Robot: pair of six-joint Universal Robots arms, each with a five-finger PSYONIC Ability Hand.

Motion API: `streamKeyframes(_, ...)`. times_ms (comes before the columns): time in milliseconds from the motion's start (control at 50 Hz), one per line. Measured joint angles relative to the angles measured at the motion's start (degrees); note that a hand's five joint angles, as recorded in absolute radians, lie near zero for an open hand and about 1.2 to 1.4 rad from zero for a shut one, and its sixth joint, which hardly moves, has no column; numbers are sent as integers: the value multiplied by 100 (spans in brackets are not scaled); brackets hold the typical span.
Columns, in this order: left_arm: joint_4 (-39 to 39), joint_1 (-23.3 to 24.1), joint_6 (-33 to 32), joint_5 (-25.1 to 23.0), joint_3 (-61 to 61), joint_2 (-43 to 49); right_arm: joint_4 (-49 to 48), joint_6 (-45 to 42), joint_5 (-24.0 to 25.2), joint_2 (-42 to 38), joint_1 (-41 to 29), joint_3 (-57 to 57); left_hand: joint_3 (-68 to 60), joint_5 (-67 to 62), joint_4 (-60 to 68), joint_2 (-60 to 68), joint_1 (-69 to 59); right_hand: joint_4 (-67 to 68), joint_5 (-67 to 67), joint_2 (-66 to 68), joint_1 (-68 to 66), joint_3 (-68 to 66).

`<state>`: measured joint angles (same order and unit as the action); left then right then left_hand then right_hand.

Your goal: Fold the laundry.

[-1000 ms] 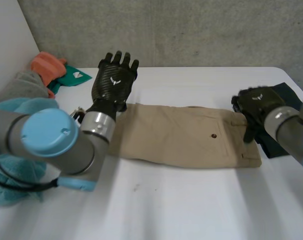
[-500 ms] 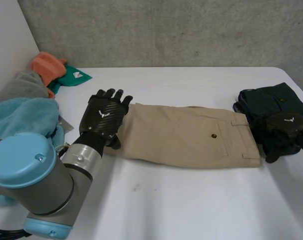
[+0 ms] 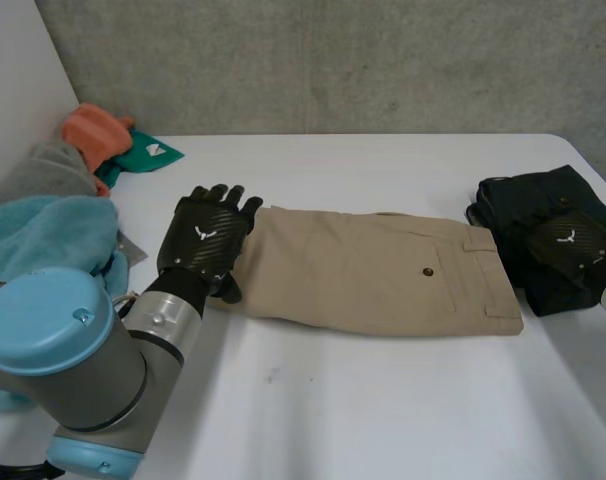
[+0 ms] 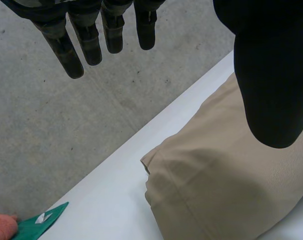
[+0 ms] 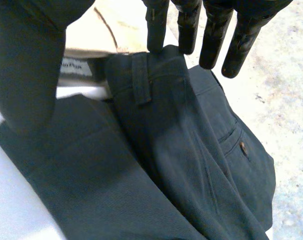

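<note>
A white table stands before a grey concrete wall. The tan trousers lie folded flat across its middle. Just beside their right end sits a folded pair of dark trousers, near the table's right edge. At the far left corner is a heap of other laundry: an orange cloth, a green cloth, a grey cloth and a light-blue towel, which lies close by the left arm. Nothing lies on top of the tan trousers.

The left hand is over the left end of the tan trousers, its fingers straight and spread, holding nothing; whether it touches the cloth I cannot tell. The right hand is over the dark trousers, fingers straight and loose, tips at the waistband.

A second ago the left hand was raised further back, past the tan trousers' far edge, and the right hand was at their waistband. Half a second ago the right hand hung at the near edge of the dark pair; it now sits over them. The tan trousers have not moved
</note>
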<state>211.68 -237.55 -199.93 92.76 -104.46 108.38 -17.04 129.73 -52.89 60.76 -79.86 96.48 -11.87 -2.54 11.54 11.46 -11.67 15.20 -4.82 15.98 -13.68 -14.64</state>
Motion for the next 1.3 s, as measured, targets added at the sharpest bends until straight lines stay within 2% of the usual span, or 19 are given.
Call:
streamKeyframes(200, 5, -17, -2, -3, -9, 7, -91, -502, -14, -443, 5, -262, 0, 0, 0, 0, 0, -197, 160, -313, 219, 270)
streamKeyframes(520, 5, -20, 7, -3, -11, 13, -768, -528, -113, -848, 12, -654, 0, 0, 0, 0, 0, -183, 117, -298, 199, 145)
streamKeyframes(820, 13, -20, 42, 6, -14, 21, -822, -517, -909, -2053, -82, -2471, 0, 0, 0, 0, 0, 423, -220, 254, -342, -499)
streamKeyframes(1080, 13, -20, 88, 6, -12, 54, -746, -482, -1440, -2707, -341, -3599, 0, 0, 0, 0, 0, 537, -268, 269, -380, -604)
streamKeyframes(1160, 14, -20, 86, 6, -7, 83, -457, -475, -1856, -3131, -428, -4360, 0, 0, 0, 0, 0, 643, -320, 419, -528, -695)
streamKeyframes(1300, 12, -20, 85, 8, -5, 96, 223, -464, -2237, -3659, -556, -5381, 0, 0, 0, 0, 0, 672, -327, 419, -590, -727)
